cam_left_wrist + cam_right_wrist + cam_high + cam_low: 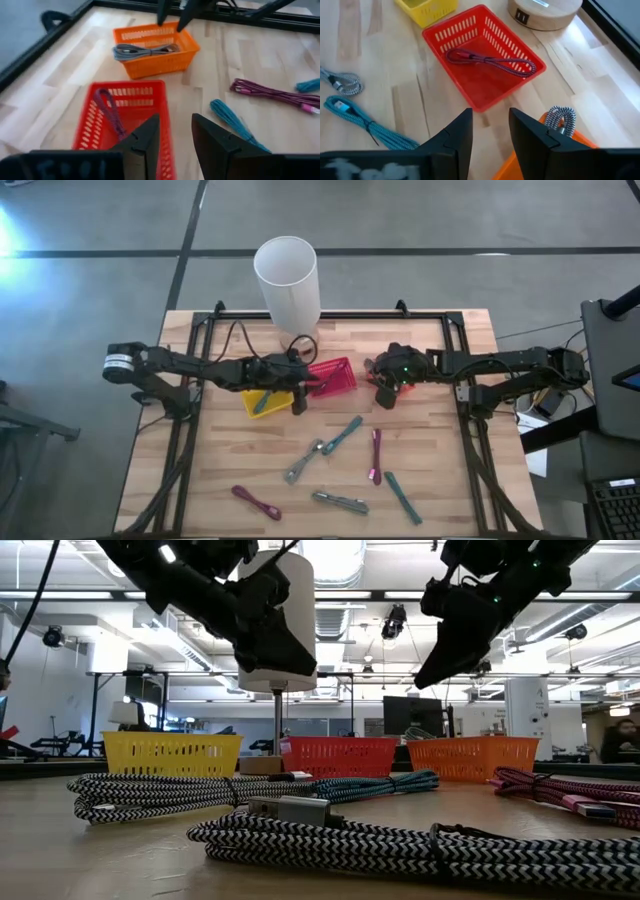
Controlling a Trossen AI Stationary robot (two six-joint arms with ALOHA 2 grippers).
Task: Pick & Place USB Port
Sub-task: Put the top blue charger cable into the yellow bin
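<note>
A magenta cable (490, 61) lies coiled loosely in the red basket (145, 107), which sits near the middle of the table (430, 480) toward its far edge; a grey braided cable (142, 49) lies in the orange basket (172, 62) just to its right, and a teal cable (262, 402) rests in the yellow basket (250, 408) on its left; six more bundled cables lie loose on the bare wood toward the near edge, among them a teal one (343, 435), a magenta one (375, 456) and a black-and-white one (400, 845) closest to the low camera; the left gripper (173, 140) hangs above the red basket's near rim, fingers parted and holding nothing; the right gripper (490, 132) hovers above the orange basket, likewise spread and empty; a white cylinder (288, 278) on a round wooden base (545, 12) stands at the far edge behind the baskets.
</note>
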